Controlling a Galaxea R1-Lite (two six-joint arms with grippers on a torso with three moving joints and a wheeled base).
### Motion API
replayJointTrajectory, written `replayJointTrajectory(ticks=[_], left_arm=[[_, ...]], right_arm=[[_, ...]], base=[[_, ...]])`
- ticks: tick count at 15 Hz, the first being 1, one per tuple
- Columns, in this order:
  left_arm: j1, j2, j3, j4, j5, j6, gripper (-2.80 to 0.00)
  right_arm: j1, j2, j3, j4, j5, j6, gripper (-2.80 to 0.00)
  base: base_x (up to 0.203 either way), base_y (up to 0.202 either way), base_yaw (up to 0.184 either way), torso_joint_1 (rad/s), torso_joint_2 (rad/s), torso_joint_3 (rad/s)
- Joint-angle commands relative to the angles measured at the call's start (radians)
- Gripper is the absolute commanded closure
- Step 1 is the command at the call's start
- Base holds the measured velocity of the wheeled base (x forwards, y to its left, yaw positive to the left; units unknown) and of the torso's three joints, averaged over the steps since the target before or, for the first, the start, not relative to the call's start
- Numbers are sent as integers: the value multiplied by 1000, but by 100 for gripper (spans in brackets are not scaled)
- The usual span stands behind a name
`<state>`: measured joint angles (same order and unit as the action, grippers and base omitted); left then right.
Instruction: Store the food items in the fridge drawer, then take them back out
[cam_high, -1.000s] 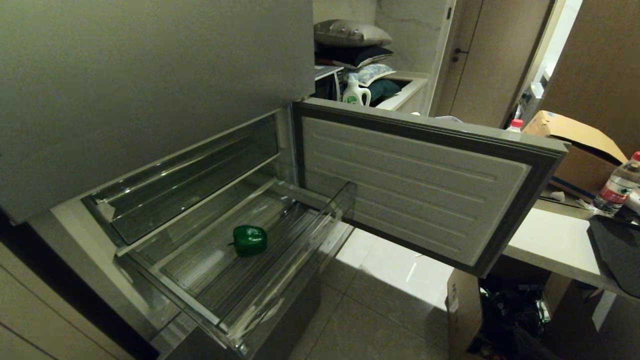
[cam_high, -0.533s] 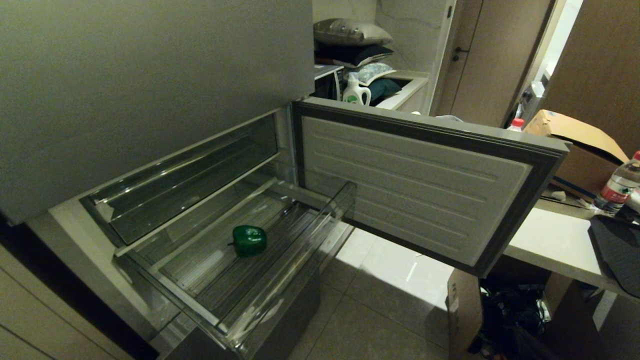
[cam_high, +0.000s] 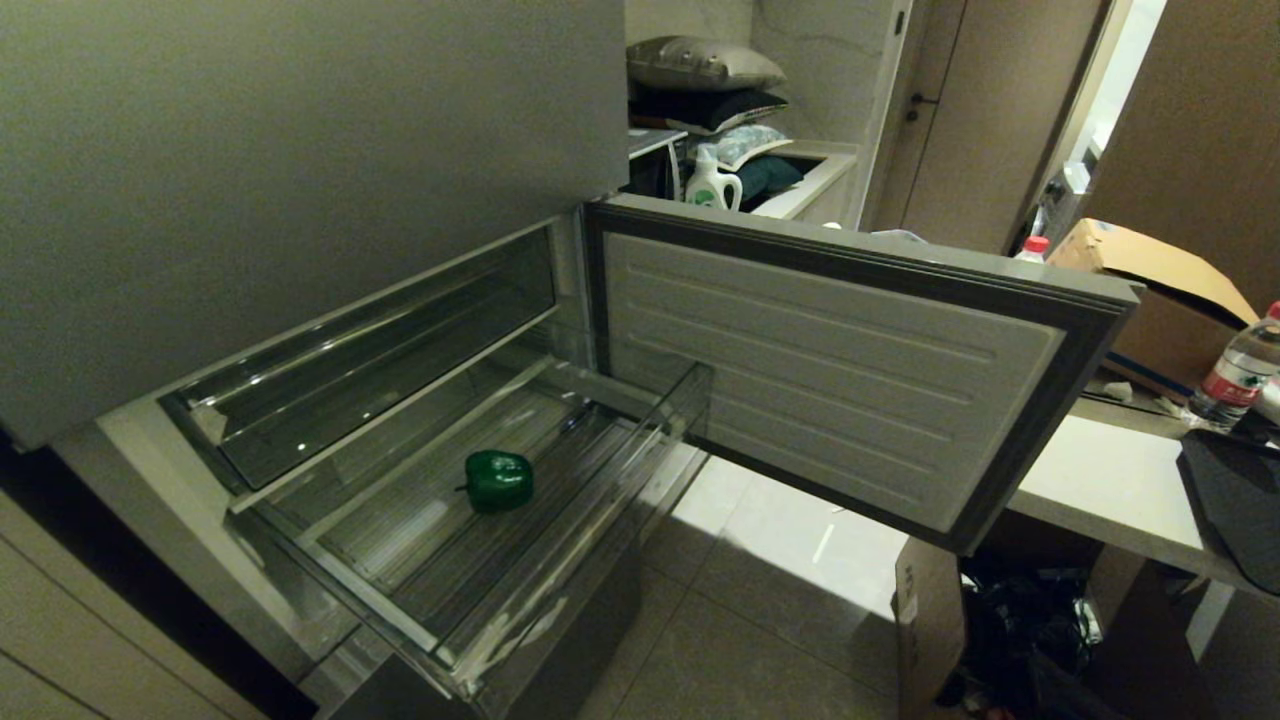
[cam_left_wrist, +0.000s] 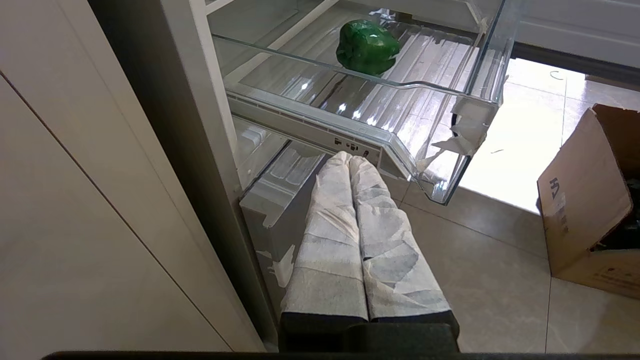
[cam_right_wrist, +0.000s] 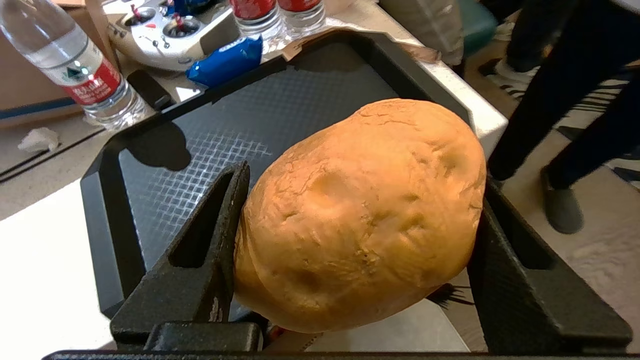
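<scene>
The right gripper (cam_right_wrist: 357, 250) clamps the potato (cam_right_wrist: 360, 215) across its middle; it looks firm, hefty and rounded, so a central hold suits it.

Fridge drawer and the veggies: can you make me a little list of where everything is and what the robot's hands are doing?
fridge drawer: pulled out, open
bell pepper: lying inside the drawer, on its ribbed bottom
potato: clamped between the right gripper's fingers, above a black tray
right gripper: shut on the potato
left gripper: shut, empty, parked low below the drawer's front
water bottle: on the counter beside the tray
</scene>
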<state>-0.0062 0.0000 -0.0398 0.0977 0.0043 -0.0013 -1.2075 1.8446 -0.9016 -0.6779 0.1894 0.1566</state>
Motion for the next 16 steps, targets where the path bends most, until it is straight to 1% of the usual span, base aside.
replayJointTrajectory(ticks=[1, 2, 6, 9, 11, 16], left_arm=[[0, 0, 0, 1, 0, 0, 0], [0, 0, 0, 1, 0, 0, 0], [0, 0, 0, 1, 0, 0, 0], [0, 0, 0, 1, 0, 0, 0], [0, 0, 0, 1, 0, 0, 0], [0, 0, 0, 1, 0, 0, 0]], right_arm=[[4, 74, -44, -10, 5, -2, 0], [22, 94, -61, -14, 5, -3, 0], [159, 189, -122, -52, 2, -1, 0], [237, 277, -182, -81, 1, -1, 0], [262, 329, -230, -84, 0, -2, 0], [286, 484, -364, -85, 0, -6, 0]], base=[[0, 0, 0, 0, 0, 0], [0, 0, 0, 0, 0, 0], [0, 0, 0, 0, 0, 0], [0, 0, 0, 0, 0, 0], [0, 0, 0, 0, 0, 0], [0, 0, 0, 0, 0, 0]])
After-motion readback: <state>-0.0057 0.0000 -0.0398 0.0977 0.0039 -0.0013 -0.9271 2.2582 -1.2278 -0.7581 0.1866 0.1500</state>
